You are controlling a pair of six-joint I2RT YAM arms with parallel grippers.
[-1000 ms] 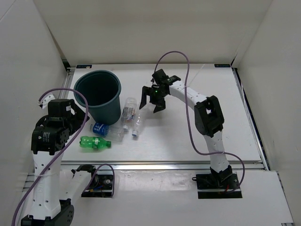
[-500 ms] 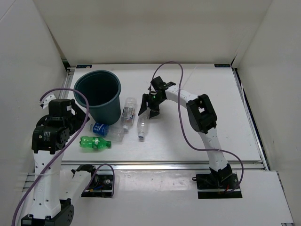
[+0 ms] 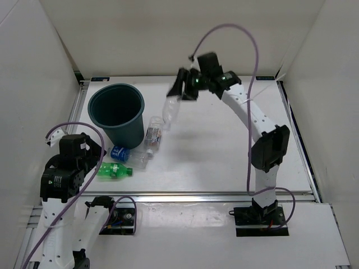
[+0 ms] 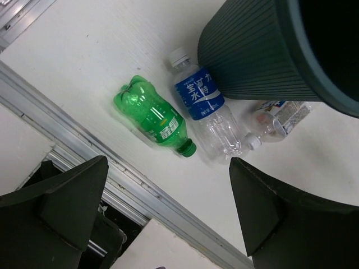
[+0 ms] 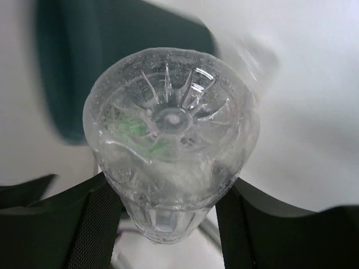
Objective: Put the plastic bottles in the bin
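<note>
Held bottle: the clear unlabelled plastic bottle (image 3: 170,112) hangs in the air, off the white surface (image 3: 224,157), just right of the bin's rim and not yet over its mouth.
Right fingers: the right fingers (image 5: 92,230) pinch this bottle near its base, one on each side, with the neck end hanging lower.
Left fingers: the left fingers (image 4: 56,213) are spread wide and hold nothing, above the lying bottles.
Bin: the dark teal round plastic bin (image 3: 123,134) stands upright at the back left.
Waiting: the green plastic bottle (image 3: 114,170), the clear bottle with a blue label (image 3: 120,153) and the clear bottle with a red-and-white label (image 3: 152,133) lie by the bin's foot.
Step in hand: probably carrying the held bottle to the bin.
Doing it well: move left until the whole bottle is over the opening and the dangling neck clears the rim, then let go.
Top view only: shows the gap between bottle and rim.
Right wrist only: shows the grip itself, with the bin (image 5: 67,73) blurred behind.
Left wrist only: shows the blue-label bottle (image 4: 202,101) touching the bin wall and the green bottle (image 4: 151,120) just beside it.
</note>
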